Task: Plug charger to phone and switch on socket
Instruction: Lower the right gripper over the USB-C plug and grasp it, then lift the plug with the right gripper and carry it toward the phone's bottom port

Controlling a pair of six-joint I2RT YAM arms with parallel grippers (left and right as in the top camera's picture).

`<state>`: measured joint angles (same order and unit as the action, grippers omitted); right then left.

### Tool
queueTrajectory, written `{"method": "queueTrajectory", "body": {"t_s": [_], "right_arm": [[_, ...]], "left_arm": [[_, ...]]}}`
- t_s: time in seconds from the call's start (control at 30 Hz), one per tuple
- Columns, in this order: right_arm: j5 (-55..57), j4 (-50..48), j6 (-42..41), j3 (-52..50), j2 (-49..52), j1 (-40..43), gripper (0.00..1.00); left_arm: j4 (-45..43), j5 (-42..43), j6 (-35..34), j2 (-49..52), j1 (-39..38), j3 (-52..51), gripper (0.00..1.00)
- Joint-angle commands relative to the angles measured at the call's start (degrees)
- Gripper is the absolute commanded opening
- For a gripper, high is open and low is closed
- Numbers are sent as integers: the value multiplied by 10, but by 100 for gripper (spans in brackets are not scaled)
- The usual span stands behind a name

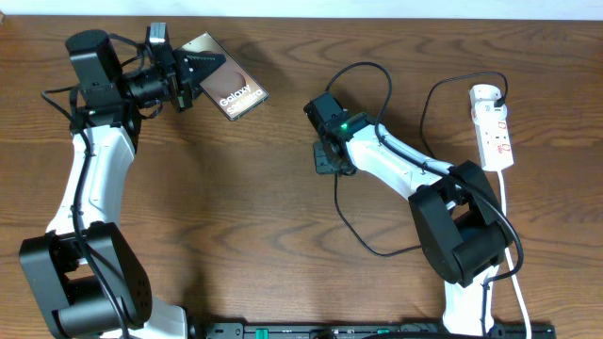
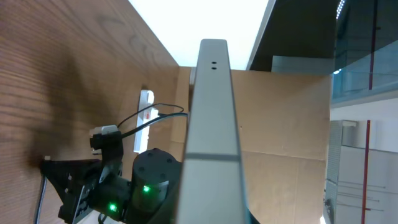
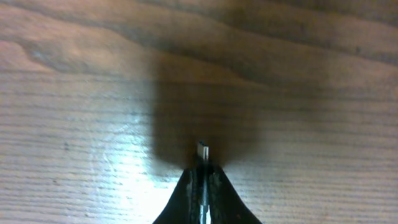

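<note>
My left gripper (image 1: 191, 77) is shut on the phone (image 1: 233, 90), a dark slab with white "Galaxy" lettering, held tilted above the table's far left. In the left wrist view the phone's pale edge (image 2: 211, 124) fills the middle, with two small holes near its end. My right gripper (image 1: 328, 162) is at the table's middle, shut on the charger's connector tip (image 3: 202, 149), which sticks out just past the fingertips (image 3: 203, 173) above bare wood. The thin black charger cable (image 1: 350, 231) loops down and right from it. The white socket (image 1: 494, 127) lies at the far right, with a black plug in its rounded end.
The wooden table (image 1: 236, 207) carries both arms. The socket's white cord (image 1: 513, 235) runs along the right edge toward the front. The socket (image 2: 144, 112) and the right arm (image 2: 149, 180) also show in the left wrist view, with a cardboard wall behind.
</note>
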<state>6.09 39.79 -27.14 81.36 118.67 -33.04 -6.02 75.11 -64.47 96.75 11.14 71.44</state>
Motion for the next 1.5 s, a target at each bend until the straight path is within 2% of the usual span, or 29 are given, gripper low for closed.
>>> {"method": "queueTrajectory", "body": {"t_s": [0.0, 0.47, 0.9, 0.97, 1.07, 1.17, 1.27, 1.47], "right_arm": [[0, 10, -16, 3, 17, 5, 7], [-94, 36, -26, 2, 26, 9, 18], [-99, 46, -37, 2, 36, 15, 22], [-99, 46, -37, 2, 37, 15, 20], [-99, 43, -37, 2, 37, 15, 1], [-99, 30, -35, 2, 36, 15, 1], [-151, -2, 26, 7, 31, 20, 1], [-384, -37, 185, 13, -21, 67, 1]], "left_arm": [[-5, 22, 3, -5, -2, 8, 7], [-5, 23, 4, -5, -2, 8, 7], [-5, 23, 15, -5, -2, 8, 7], [-5, 23, 15, -5, -2, 8, 7], [-5, 23, 15, -5, -2, 8, 7], [-5, 23, 15, -5, -2, 8, 7], [-5, 23, 14, -5, -2, 8, 7], [-5, 23, 14, -5, -2, 8, 7]]}}
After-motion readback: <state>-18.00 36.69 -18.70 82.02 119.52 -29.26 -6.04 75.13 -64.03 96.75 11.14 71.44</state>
